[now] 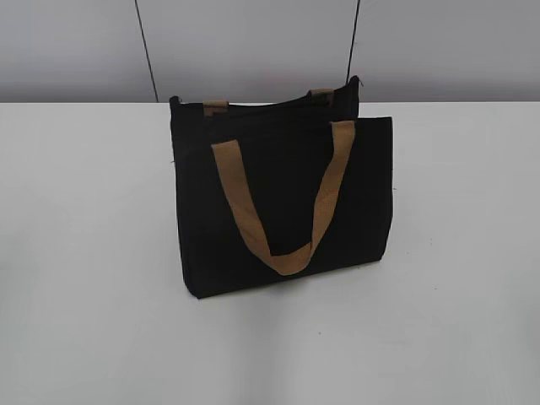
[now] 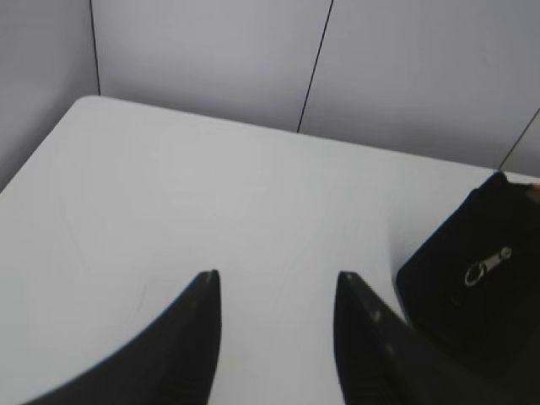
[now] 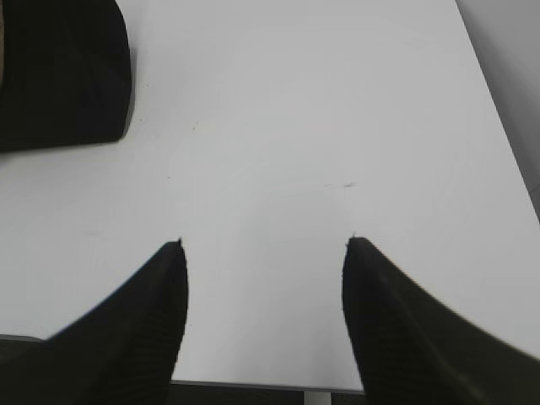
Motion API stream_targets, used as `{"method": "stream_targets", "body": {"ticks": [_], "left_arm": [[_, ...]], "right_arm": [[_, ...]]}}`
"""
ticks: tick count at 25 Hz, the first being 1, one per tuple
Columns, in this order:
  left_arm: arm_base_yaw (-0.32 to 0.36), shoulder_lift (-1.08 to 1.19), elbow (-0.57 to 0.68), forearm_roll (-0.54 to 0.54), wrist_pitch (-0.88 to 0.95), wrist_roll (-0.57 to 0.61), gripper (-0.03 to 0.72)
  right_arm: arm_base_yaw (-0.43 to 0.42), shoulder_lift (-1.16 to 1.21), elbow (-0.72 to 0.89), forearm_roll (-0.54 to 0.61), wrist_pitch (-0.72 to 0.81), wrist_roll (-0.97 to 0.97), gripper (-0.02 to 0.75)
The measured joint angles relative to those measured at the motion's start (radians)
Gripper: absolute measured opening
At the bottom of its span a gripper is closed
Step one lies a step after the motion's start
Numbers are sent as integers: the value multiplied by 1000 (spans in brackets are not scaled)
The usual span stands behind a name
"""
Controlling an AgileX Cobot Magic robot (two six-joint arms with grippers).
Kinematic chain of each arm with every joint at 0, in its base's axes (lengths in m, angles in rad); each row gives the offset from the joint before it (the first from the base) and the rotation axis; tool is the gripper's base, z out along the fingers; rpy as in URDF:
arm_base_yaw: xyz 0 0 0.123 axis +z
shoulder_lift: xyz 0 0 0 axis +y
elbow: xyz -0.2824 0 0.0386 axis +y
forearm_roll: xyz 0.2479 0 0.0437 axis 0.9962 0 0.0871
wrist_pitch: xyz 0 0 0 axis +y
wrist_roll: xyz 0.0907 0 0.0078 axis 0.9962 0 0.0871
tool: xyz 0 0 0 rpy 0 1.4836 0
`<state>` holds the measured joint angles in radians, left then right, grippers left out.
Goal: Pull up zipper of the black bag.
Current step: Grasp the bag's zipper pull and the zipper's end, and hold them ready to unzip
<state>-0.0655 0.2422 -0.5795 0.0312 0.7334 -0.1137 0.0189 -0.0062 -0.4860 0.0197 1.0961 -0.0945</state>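
The black bag (image 1: 283,198) stands upright in the middle of the white table, one tan handle hanging down its front. In the left wrist view the bag's end (image 2: 481,295) shows at the right edge with the silver ring-shaped zipper pull (image 2: 485,267) on it. My left gripper (image 2: 277,278) is open and empty over bare table, left of the bag. In the right wrist view a corner of the bag (image 3: 63,76) shows at the top left. My right gripper (image 3: 266,243) is open and empty near the table's front edge. Neither gripper shows in the exterior view.
The white table (image 1: 93,253) extends all round the bag. A grey panelled wall (image 1: 253,42) stands behind its far edge. The table's near edge (image 3: 253,386) shows at the bottom of the right wrist view.
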Motion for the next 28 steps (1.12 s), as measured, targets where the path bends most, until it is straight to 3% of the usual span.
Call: {"method": "stream_targets", "body": {"ticks": [4, 18, 28], "left_arm": [[-9, 136, 0, 0, -192, 3, 332], [-175, 621, 3, 60, -754, 3, 328], [-276, 902, 197, 60, -1290, 3, 327]], "right_arm": [[0, 0, 0, 0, 0, 0, 454], [0, 0, 0, 0, 0, 0, 454], [0, 0, 0, 0, 0, 0, 454]]}}
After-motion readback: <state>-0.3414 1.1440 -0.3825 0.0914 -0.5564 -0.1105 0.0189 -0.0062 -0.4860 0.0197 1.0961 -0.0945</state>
